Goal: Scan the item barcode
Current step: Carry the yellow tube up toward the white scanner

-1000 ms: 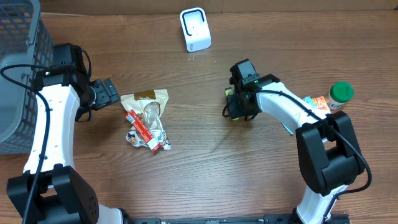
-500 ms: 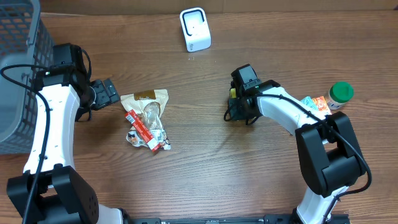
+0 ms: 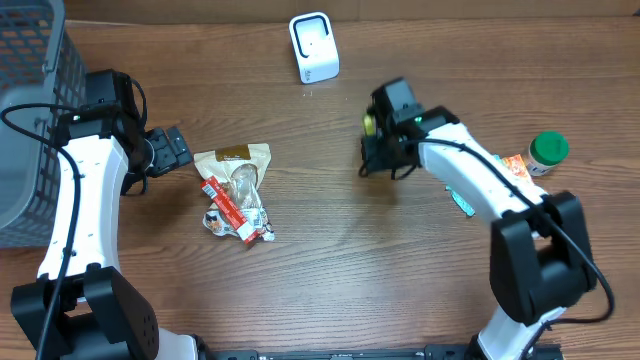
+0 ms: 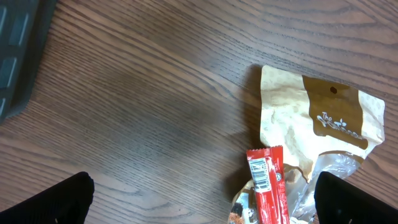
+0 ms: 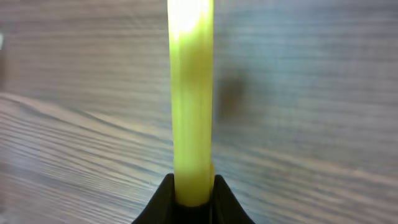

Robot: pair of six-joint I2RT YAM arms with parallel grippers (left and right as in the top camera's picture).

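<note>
The R arm reaches in from the right side of the table (image 3: 330, 290) w/ its elbow bent, and its wrist points toward the back middle. The right pincer (image 3: 376, 150) is squeezed shut on a thin yellow item (image 5: 191, 93). In the wrist cam the item stands straight up between the two black fingers (image 5: 163, 198) and looks blurry. The L arm bends in from the left side, and the left pincer (image 3: 172, 150) is wide open w/ nothing in it. It sits just beside a brown pouch (image 4: 311, 124). A red wrapper (image 4: 264, 186) lies on top of the pouch's lower part, in a small pile of snack packs. A grey basket (image 3: 30, 150) sits at the far left edge – I can't tell what's in it. A jar w/ a green lid (image 3: 547, 150) stands near the right edge, shut, so what's inside is hidden. The white scanner (image 3: 314, 47) stands at the back of the table – the yellow item is held near it, a bit in front and to the right, not touching.
</note>
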